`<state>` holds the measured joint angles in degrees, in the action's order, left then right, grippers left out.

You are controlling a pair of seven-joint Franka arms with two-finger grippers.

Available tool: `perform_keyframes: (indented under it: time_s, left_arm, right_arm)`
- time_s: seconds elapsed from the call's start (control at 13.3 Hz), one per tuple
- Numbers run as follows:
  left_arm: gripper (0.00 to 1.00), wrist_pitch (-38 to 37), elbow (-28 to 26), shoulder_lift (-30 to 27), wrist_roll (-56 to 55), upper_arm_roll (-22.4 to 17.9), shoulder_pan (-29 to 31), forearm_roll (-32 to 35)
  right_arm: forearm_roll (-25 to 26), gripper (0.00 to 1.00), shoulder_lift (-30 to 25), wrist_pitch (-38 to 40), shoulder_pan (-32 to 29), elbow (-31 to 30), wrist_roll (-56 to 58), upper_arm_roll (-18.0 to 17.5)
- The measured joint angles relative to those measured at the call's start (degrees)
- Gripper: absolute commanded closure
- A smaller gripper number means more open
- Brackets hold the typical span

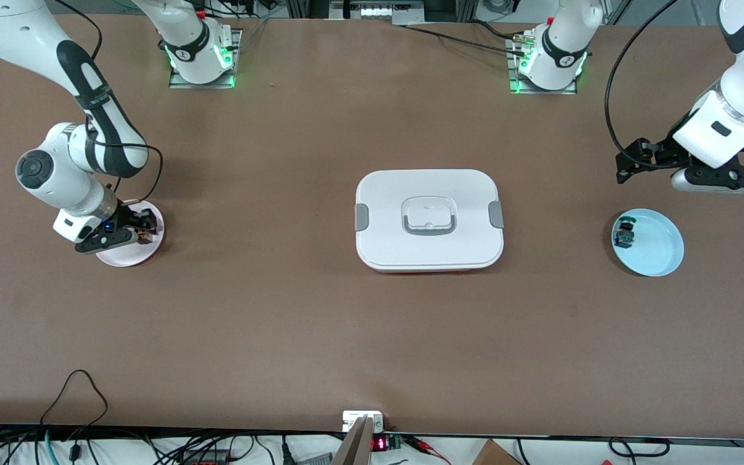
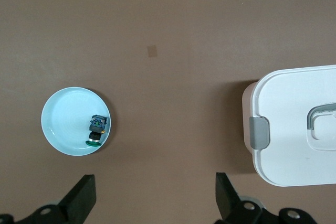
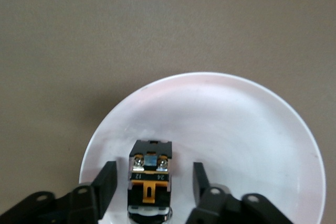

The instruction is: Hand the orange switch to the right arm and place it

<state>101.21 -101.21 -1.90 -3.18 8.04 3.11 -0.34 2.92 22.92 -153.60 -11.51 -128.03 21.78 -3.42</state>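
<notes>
A closed white lidded container (image 1: pixel 429 219) sits mid-table between both arms. The left gripper (image 2: pixel 155 198) hangs spread and empty near the pale blue plate (image 1: pixel 659 258) holding a blue-green component (image 1: pixel 624 236). The right gripper (image 3: pixel 152 184), fingers parted, straddles the orange switch (image 3: pixel 150 184) lying on the white plate (image 3: pixel 236 129) without clamping it.

The desk (image 1: pixel 294 310) was big and brown. A white box with a lid and grey clips (image 1: pixel 429 219) sat in the middle of it. A pale pink plate (image 1: pixel 128 253) lay on the desk toward the right arm's end. A light blue plate (image 1: pixel 655 248) lay toward the left arm's end. All three sat well apart from each other.
</notes>
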Motion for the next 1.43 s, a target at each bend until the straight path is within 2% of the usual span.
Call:
perform_keyframes:
  time_s: [0.07, 0.22, 0.67, 0.9, 1.12, 1.27, 1.43]
  left_arm:
    - [0.0, 0.0, 0.0, 0.0, 0.0, 0.0, 0.0, 0.0]
    - [0.0, 0.0, 0.0, 0.0, 0.0, 0.0, 0.0, 0.0]
    - [0.0, 0.0, 0.1, 0.0, 0.0, 0.0, 0.0, 0.0]
    - [0.0, 0.0, 0.2, 0.0, 0.0, 0.0, 0.0, 0.0]
    - [0.0, -0.1, 0.2, 0.0, 0.0, 0.0, 0.0, 0.0]
    - [0.0, -0.1, 0.2, 0.0, 0.0, 0.0, 0.0, 0.0]
    - [0.0, -0.1, 0.2, 0.0, 0.0, 0.0, 0.0, 0.0]
  right_arm:
    - [0.0, 0.0, -0.6, 0.6, 0.0, 0.3, -0.5, -0.1]
    - [0.0, 0.0, -3.0, 6.7, 0.3, 2.5, -2.6, -0.6]
    - [0.0, 0.0, -16.2, 37.2, 8.2, 14.0, -13.3, -1.7]
    - [-1.1, 0.0, -22.1, 49.4, 10.2, 20.3, -14.5, -1.7]
    - [-2.5, 0.0, -23.8, 58.5, 10.3, 28.6, -14.5, -1.7]
    - [-2.7, 0.0, -23.1, 60.6, 10.3, 32.6, -14.5, -1.6]
    - [-3.1, 0.0, -21.9, 60.6, 10.3, 33.7, -14.5, -1.6]
